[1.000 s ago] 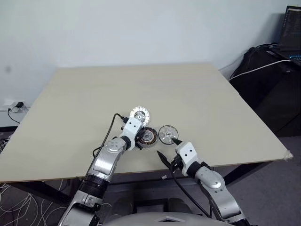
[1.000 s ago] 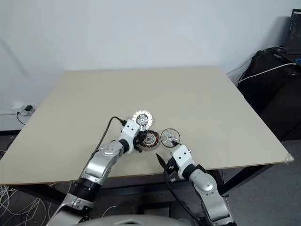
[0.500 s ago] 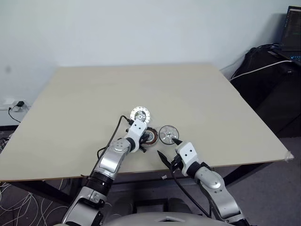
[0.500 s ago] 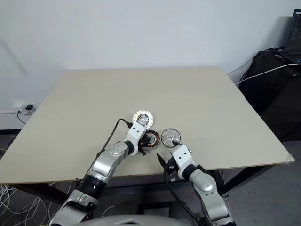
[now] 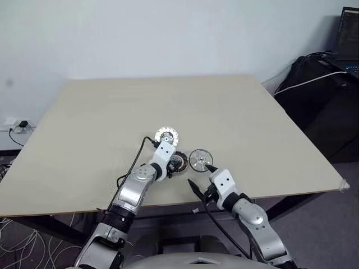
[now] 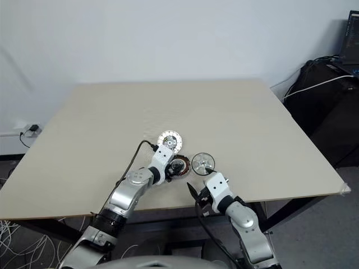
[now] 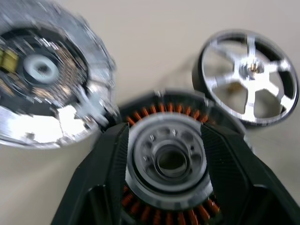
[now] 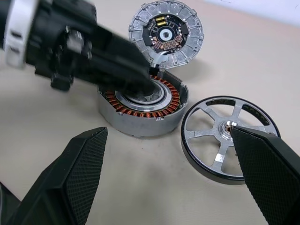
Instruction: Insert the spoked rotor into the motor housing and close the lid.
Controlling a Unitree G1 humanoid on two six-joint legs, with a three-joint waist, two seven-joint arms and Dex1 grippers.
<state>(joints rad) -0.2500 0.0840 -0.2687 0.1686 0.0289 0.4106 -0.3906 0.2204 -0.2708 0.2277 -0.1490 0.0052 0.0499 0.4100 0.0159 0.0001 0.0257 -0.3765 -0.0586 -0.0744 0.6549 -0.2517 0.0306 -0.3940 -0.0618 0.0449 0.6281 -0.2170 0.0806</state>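
Mostly the table (image 5: 269,123) lies bare: wide open surface runs beyond the parts and to both sides, while the near edge sits close behind them, just under the two wrists. Off the table's right edge stands dark equipment (image 5: 322,112) with a white cable across it, well apart from the work.

All three parts cluster near the middle of the near edge. The motor housing (image 8: 136,124) lies flat with its ring of copper windings facing up. The lid (image 8: 166,33), a silver disc with a segmented rim and small circuit parts showing inside, lies just beyond the housing, touching its far rim. The spoked rotor (image 8: 205,134), a dark-rimmed wheel with six silver spokes and a small hub, rests flat just to the right of the housing, not in it.

Reaching forward and to the right from the left, the left arm angles downward, its wrist directly over the housing. The left gripper (image 7: 165,129) is partly parted, one finger (image 7: 110,159) on each side of the housing's raised central ring, over the windings; whether they press on that ring cannot be told.

From the near right, the right arm points forward and leftward, low over the table edge. The right gripper (image 8: 168,133) is spread wide and holds nothing; one fingertip (image 8: 248,145) reaches over the rotor toward its hub, contact unclear.
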